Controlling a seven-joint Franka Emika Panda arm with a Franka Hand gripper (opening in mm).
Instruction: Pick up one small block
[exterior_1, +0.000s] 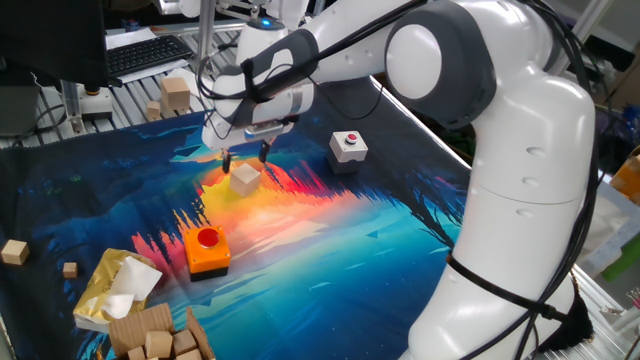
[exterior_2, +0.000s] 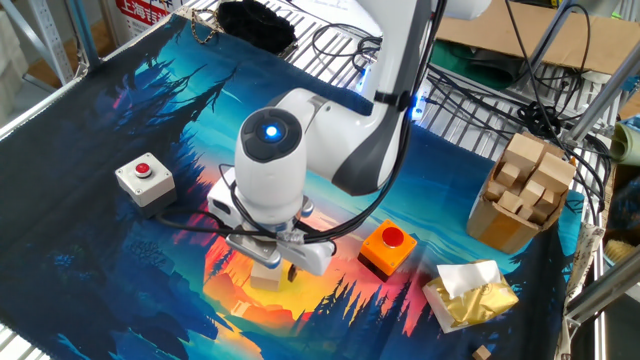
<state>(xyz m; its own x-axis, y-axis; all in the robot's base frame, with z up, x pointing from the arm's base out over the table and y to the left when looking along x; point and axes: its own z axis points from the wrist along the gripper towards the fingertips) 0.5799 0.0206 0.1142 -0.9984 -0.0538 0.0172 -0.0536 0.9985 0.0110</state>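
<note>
The small block is a pale beige cube lying on the colourful mat near its middle. In the other fixed view only its lower part shows under the robot's wrist. My gripper hangs just above the block with its fingers spread wide, one on each side of the block's top. The fingertips are slightly above the block and hold nothing.
A white button box with a red button stands to the right of the block. An orange button box stands nearer the front. A taller tan block is behind the mat. A cardboard box of wooden blocks and a yellow packet sit at the mat's edge.
</note>
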